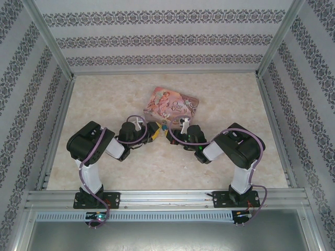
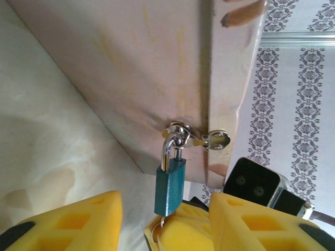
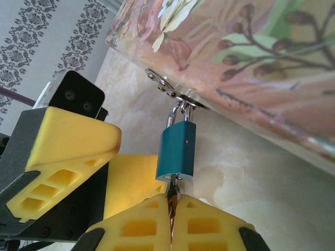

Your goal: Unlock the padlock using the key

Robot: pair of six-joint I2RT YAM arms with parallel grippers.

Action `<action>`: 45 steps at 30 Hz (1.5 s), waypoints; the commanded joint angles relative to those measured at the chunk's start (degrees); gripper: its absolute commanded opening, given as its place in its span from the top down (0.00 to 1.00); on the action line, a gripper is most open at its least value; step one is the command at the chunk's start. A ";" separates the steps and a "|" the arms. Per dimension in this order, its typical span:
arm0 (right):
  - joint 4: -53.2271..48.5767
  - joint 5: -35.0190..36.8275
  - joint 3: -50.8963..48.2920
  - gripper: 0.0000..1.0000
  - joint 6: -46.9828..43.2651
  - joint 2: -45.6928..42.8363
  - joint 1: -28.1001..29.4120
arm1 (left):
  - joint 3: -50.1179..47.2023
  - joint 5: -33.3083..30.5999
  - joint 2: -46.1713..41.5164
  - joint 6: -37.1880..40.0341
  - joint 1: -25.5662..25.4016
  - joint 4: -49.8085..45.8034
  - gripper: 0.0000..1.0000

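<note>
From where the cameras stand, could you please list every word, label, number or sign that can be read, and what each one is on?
No text can be read here.
On the lid of the decorated pink tin: what may be cursive lettering, too small and blurred to read from the top view.
On the small blue padlock with a silvery shackle: no lettering or number shows on its body in either wrist view.

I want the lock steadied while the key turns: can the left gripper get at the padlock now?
Probably yes: the left gripper is open, with a finger on either side of the padlock and nothing between. The right gripper pinches the key below it.
</note>
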 commanded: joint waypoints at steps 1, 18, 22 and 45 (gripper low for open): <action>1.62 -0.94 0.96 1.00 2.38 -0.83 -0.14 | 1.37 1.97 1.04 -1.70 0.01 4.40 0.54; 1.23 -1.70 1.41 1.00 2.47 -0.81 0.02 | 5.00 4.87 6.13 -4.25 -0.70 7.71 0.61; 1.19 -1.96 1.66 1.00 2.50 -0.83 -0.07 | 5.80 4.99 6.67 -4.34 -0.96 7.54 0.65; 0.30 -0.59 -1.38 0.79 0.39 -4.88 -1.19 | 5.18 2.66 2.85 -4.44 -1.56 2.04 0.91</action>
